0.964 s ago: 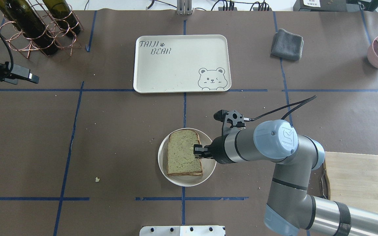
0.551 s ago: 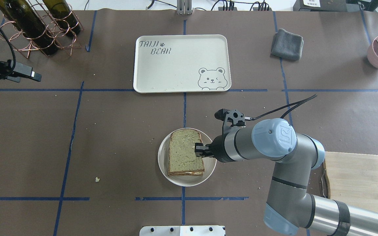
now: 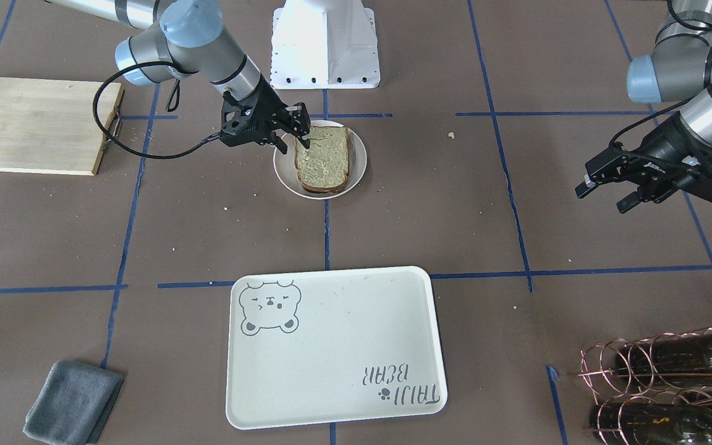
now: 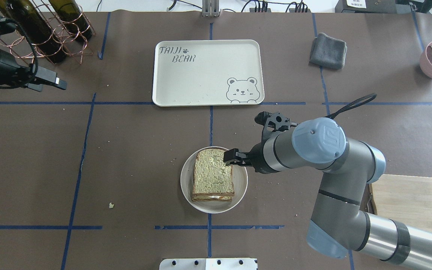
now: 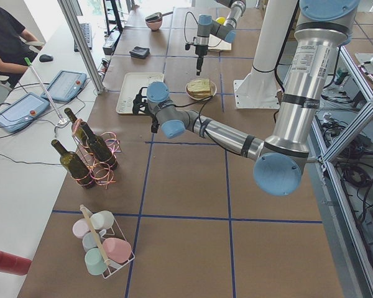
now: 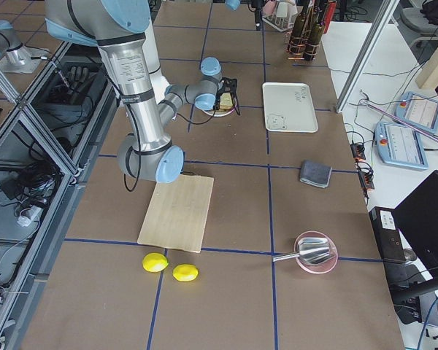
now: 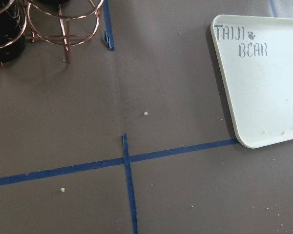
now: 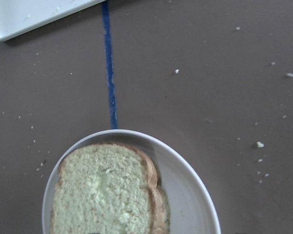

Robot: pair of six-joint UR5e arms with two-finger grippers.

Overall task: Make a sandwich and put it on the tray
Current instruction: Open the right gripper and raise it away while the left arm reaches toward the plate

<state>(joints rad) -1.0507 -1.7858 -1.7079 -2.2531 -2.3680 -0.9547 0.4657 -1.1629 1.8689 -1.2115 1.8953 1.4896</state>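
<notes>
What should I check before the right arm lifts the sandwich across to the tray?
1. Sandwich stacked on the plate, egg white showing at one edge: ok.
2. Slices squared up: not ok, the lower slice peeks out.
3. Right claw open and empty: ok.
4. Tray bare but for crumbs: ok.
5. Left claw off by the bottle rack, out of the path: ok.
6. Right claw's height over the bread: a few cm.
</notes>
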